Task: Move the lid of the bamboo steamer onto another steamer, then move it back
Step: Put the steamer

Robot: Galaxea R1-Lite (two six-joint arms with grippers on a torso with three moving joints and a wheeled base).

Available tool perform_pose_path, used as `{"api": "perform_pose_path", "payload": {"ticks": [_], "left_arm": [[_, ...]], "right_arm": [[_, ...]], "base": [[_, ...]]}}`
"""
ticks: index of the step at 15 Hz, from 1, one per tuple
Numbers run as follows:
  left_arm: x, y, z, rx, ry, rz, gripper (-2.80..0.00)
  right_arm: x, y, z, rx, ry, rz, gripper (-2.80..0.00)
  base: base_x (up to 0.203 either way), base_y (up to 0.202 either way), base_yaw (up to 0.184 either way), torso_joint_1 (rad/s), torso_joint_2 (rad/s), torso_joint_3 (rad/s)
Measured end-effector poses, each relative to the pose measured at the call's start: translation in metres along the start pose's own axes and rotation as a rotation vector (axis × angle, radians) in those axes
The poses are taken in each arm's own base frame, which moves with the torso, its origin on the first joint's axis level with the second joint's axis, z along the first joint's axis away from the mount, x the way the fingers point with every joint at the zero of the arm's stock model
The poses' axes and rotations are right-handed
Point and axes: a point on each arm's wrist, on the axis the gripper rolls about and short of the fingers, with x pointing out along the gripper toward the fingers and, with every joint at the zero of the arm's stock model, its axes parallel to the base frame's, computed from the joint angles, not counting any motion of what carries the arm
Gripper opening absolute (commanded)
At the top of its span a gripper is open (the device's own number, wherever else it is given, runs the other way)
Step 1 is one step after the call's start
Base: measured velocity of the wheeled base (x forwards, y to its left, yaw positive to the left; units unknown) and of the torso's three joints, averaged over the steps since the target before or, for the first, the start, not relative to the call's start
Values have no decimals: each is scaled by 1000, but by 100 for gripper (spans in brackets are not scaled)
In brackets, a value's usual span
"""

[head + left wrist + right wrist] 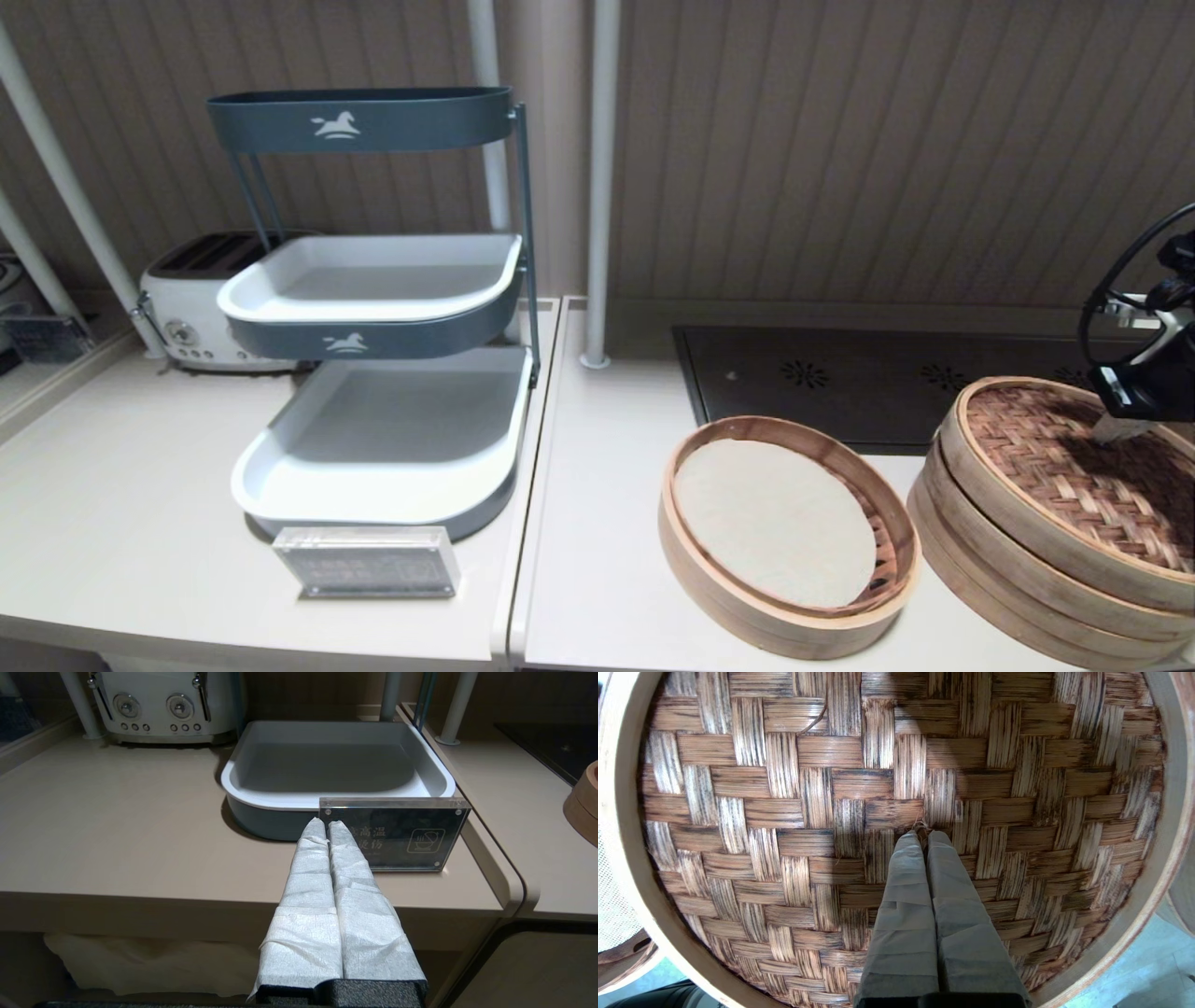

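bamboo steamer lid (784, 812) tilted on another steamer (1008, 569), right gripper (923, 833) seemingly pinching its knot, edge cropped

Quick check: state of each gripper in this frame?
Left gripper: shut, empty, parked near the acrylic sign.
Right gripper: shut on the knot at the centre of the bamboo steamer lid.

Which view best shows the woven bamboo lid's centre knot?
The right wrist view: the round woven bamboo lid fills it, the right gripper shut at its knot. The head view shows the lid tilted and cropped; the left wrist view misses it.
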Motion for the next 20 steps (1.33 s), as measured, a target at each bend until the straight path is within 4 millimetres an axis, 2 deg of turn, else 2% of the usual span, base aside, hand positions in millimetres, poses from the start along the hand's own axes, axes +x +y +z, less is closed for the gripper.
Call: {"api": "perform_pose_path", "payload": {"ticks": [6,14,15,16,20], "left_arm": [[0,0,0,0,0,0,-280],[0,0,0,0,0,0,-280],[0,0,0,0,0,0,-280],[0,0,0,0,0,0,-280],[0,0,0,0,0,0,-280]], "right_arm": [[9,0,0,2,23,8,-280],[11,0,1,2,27,8,-280],[12,0,1,2,28,8,-202],[11,0,0,2,29,8,0],[9,0,1,3,18,29,0]], "base": [[0,0,0,0,0,0],[0,0,0,0,0,0],[0,0,0,0,0,0],[0,0,0,0,0,0],[0,0,0,0,0,0]]}}
